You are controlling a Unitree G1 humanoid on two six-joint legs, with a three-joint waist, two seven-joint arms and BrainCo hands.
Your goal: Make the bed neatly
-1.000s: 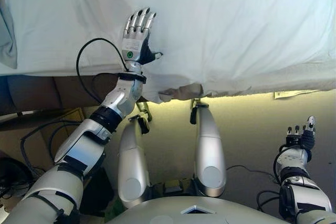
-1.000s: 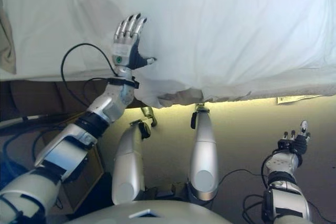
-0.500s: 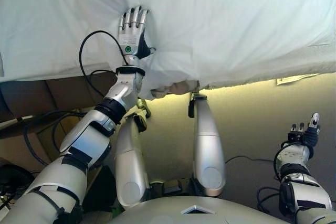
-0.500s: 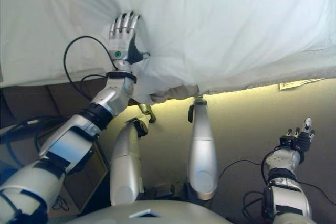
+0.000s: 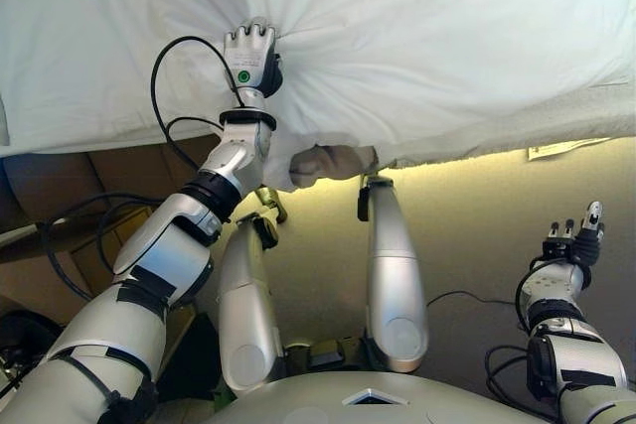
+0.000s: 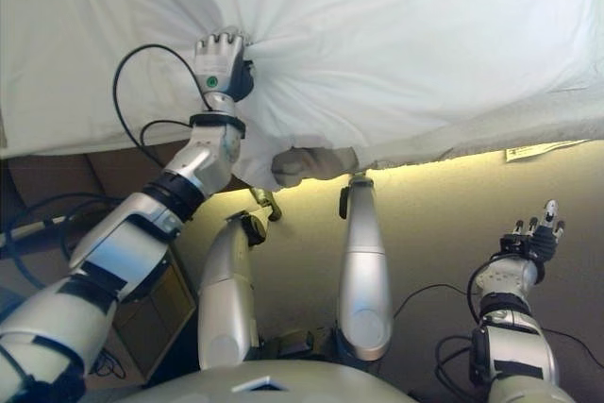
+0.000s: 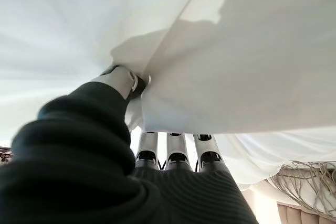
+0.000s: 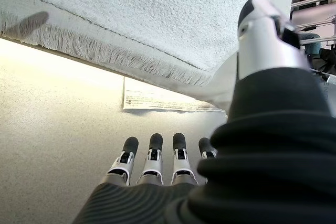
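Observation:
A white sheet (image 5: 427,37) covers the bed and hangs over its near edge. My left hand (image 5: 250,55) rests on top of the bed and its fingers are curled round a bunch of the sheet, with folds fanning out from the grip; the left wrist view shows the sheet (image 7: 247,61) pinched between thumb and fingers. My right hand (image 5: 574,245) hangs low at the right over the floor, fingers straight and empty; it also shows in the right wrist view (image 8: 157,166). A fringed white blanket edge (image 8: 105,51) hangs off the bed side above it.
A bunched lump of cloth (image 5: 323,162) hangs at the bed's near edge. A white label (image 5: 561,150) hangs from the bed side at right. Beige carpet (image 5: 477,235) lies below. A brown bed base and a cardboard box (image 5: 60,255) are at left.
My left hand's fingers, straight and flat on the sheet before, have curled and gathered the sheet into a bunch. The right hand has stayed low with fingers straight.

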